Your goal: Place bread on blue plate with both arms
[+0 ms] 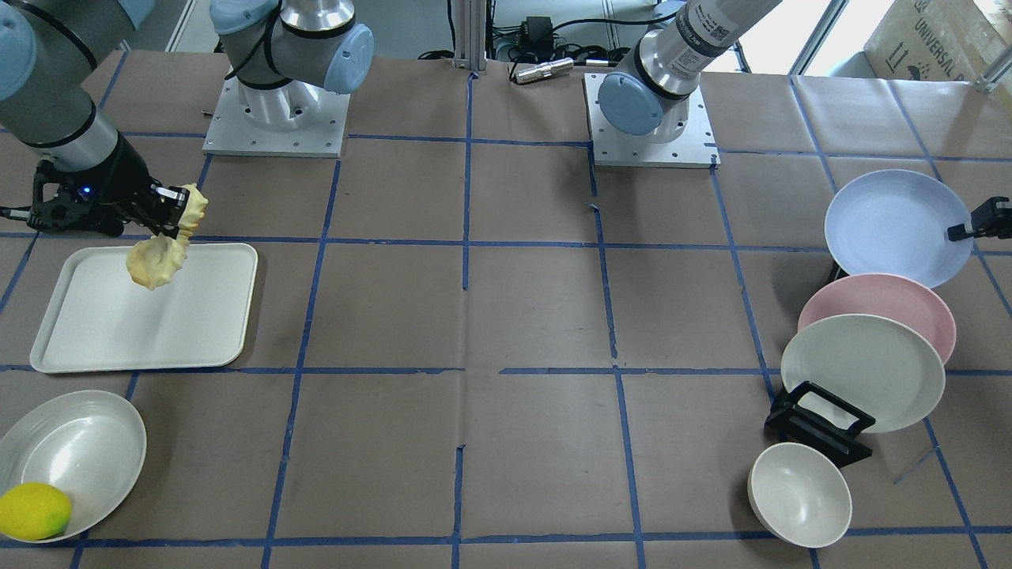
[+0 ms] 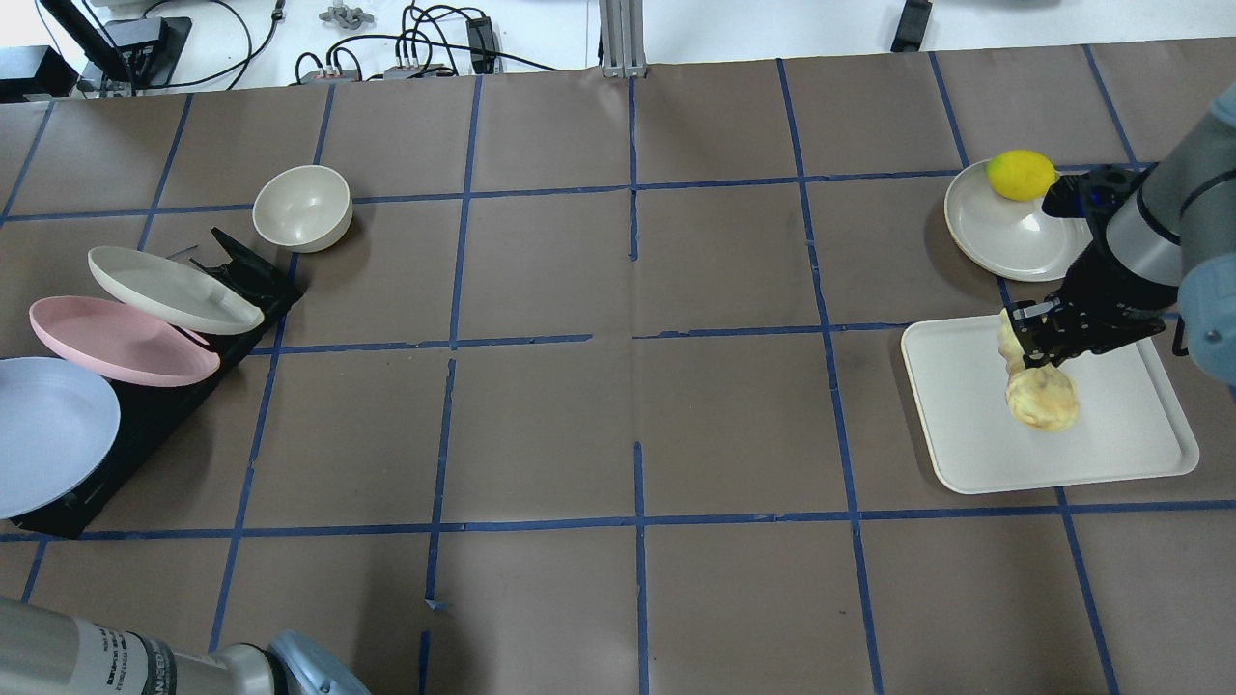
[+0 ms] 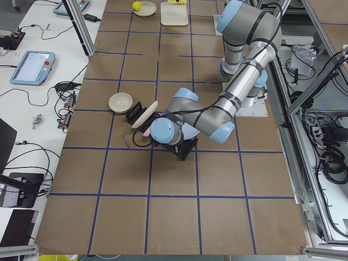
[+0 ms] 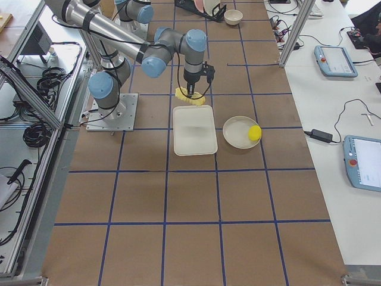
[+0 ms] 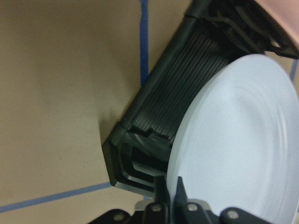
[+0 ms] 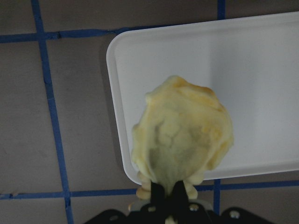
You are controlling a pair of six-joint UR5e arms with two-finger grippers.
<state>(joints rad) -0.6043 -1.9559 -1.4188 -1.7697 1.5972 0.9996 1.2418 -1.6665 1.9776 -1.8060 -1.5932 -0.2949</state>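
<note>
Above blue-taped brown table (image 1: pixel 538 316), held bread (image 1: pixel 158 265).

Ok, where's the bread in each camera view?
Front-facing: bread left, in the right gripper, over the tray's top edge.
Overhead: bread right, over the tray.
Exterior left: bread at top edge, tiny.
Exterior right: bread upper middle, at the tray's end.
Left wrist: not in it.
Right wrist: bread centre, over the tray.
Shared landmark: the white tray.

Here's the bread (image 1: pixel 158 265) at left, bumpy and dull; blue plate (image 1: pixel 889 229) at right, smooth and matt; tray (image 1: pixel 118 332) smooth plastic; table (image 1: pixel 522 316) under matt brown paper.
</note>
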